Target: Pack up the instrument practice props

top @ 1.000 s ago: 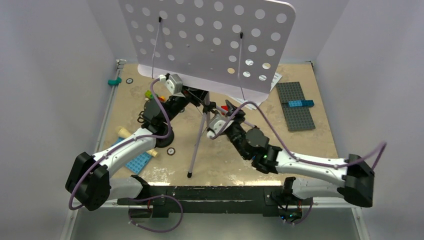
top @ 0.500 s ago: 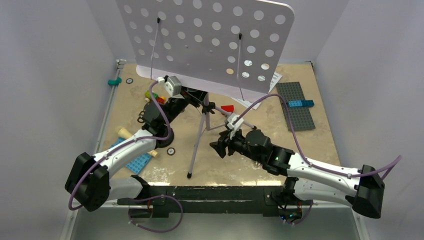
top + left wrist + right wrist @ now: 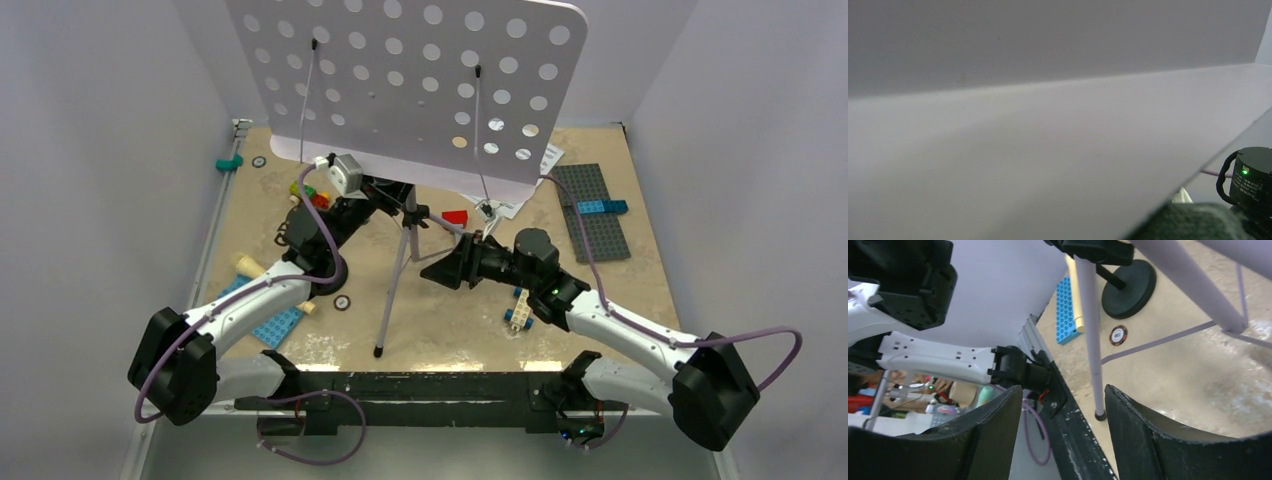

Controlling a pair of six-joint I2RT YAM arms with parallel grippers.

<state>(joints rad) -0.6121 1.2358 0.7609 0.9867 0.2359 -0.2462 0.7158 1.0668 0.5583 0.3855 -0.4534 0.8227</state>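
Right end effector (image 3: 1063, 440): jaws spread, nothing between them, levelled at the near leg (image 3: 1091, 340) of the music stand and apparently just short of it. Left end effector (image 3: 383, 190): up at the hub beneath the stand's plate. Whether it is clenched or released cannot be told, as its own camera is filled with lilac surface. Item: lilac perforated music stand (image 3: 400, 80), upright on its tripod at mid desk (image 3: 620, 290). Handling, judged: light but top-heavy under the broad plate, with stiff thin tubes and a smooth finish likely to slip. Best held on the central column just below the hub, not by the plate edge. Adjacent: black round-base mic stand (image 3: 1128, 287) and cream toy microphone (image 3: 245, 263) left of the legs; white sheet-music pages (image 3: 548, 160) behind.
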